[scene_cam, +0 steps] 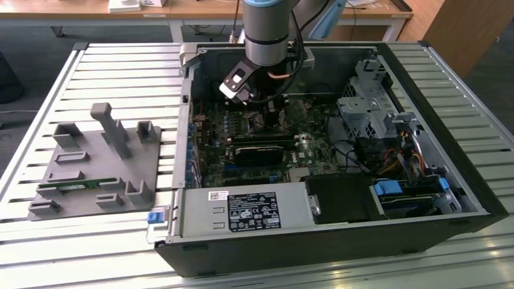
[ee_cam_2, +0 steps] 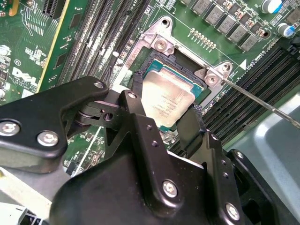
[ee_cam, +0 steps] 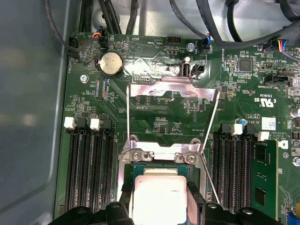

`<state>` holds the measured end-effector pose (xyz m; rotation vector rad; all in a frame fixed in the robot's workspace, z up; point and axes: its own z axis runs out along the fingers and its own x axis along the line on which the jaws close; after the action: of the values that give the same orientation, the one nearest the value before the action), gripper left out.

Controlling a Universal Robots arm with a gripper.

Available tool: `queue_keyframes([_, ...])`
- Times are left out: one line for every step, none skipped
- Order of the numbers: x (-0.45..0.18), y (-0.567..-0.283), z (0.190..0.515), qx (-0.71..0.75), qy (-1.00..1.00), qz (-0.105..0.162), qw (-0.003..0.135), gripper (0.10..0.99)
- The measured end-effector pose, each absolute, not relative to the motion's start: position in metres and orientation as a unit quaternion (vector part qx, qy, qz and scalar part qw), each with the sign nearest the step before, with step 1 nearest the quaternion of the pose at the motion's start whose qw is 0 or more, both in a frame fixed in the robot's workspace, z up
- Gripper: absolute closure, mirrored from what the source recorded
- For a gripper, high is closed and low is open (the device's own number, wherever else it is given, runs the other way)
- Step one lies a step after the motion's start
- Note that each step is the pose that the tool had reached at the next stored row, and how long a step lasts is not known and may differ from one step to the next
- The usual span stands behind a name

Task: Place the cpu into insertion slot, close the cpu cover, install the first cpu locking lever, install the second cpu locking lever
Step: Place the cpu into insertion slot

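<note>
The pincer (ee_cam_2: 165,107) is clamping the cpu (ee_cam_2: 168,96) by two opposite edges, with its fingers (ee_cam_2: 190,126) pressing against the sides. It is holding the chip right in the socket (ee_cam_2: 159,44), seated or a hair above, I cannot tell which. The cover (ee_cam: 173,90) is standing open on the socket's hinge side. The chip is looking light, stiff and slick on top, and probably delicate underneath, so I'd judge those bare edges the only safe hold.
</note>
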<state>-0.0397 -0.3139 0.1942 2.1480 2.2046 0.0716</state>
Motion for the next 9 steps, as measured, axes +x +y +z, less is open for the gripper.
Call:
queue_keyframes([-0.0397, -0.3139, 0.1941, 0.697, 0.716, 0.023, 0.031, 0.549])
queue_keyframes([-0.0397, -0.3139, 0.1941, 0.697, 0.716, 0.023, 0.031, 0.549])
queue_keyframes([-0.0397, -0.3139, 0.1941, 0.697, 0.716, 0.023, 0.031, 0.549])
queue_keyframes([-0.0397, -0.3139, 0.1941, 0.697, 0.716, 0.023, 0.031, 0.549])
queue_keyframes([-0.0397, -0.3139, 0.1941, 0.697, 0.716, 0.023, 0.031, 0.549])
queue_keyframes([-0.0397, -0.3139, 0.1940, 0.697, 0.716, 0.023, 0.031, 0.549])
queue_keyframes([-0.0397, -0.3138, 0.1940, 0.697, 0.716, 0.023, 0.031, 0.537])
queue_keyframes([-0.0398, -0.3138, 0.1940, 0.697, 0.716, 0.024, 0.031, 0.537])
queue_keyframes([-0.0398, -0.3138, 0.1940, 0.697, 0.716, 0.024, 0.031, 0.475])
